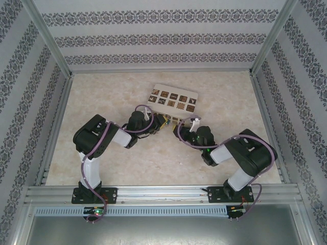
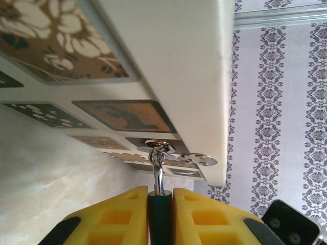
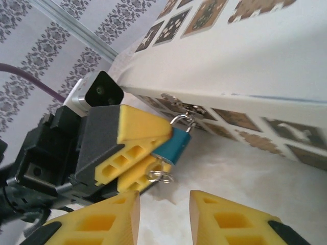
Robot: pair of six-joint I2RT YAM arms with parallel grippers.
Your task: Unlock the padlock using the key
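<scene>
The padlock (image 3: 175, 145), blue-bodied, sits between the yellow jaws of the left gripper (image 2: 160, 196). The jaws are drawn narrow and clamp the lock body, one flat face on each side. The silvery shackle (image 2: 158, 173) projects forward past the jaw tips and passes through the metal hasp (image 2: 199, 160) on the front edge of the cream box (image 2: 173, 61). In the right wrist view, a small silvery ring (image 3: 161, 176) hangs at the end of the lock body, just below the lower left jaw. What the ring carries cannot be told.

The right gripper (image 3: 164, 204) is near the padlock. Its jaws are parted to a medium gap with nothing between them. The lock body and the ring lie ahead of that gap, apart from both jaws; the ring is the nearer of the two.

The box bears dark brown patterned squares on its top and front faces. It rests on the pale mottled bench (image 1: 117, 97), beyond both sets of jaws. In the top view the left jaws reach its near edge from the left and the right jaws from the right. Patterned walls (image 1: 153, 35) enclose the bench on three sides.
</scene>
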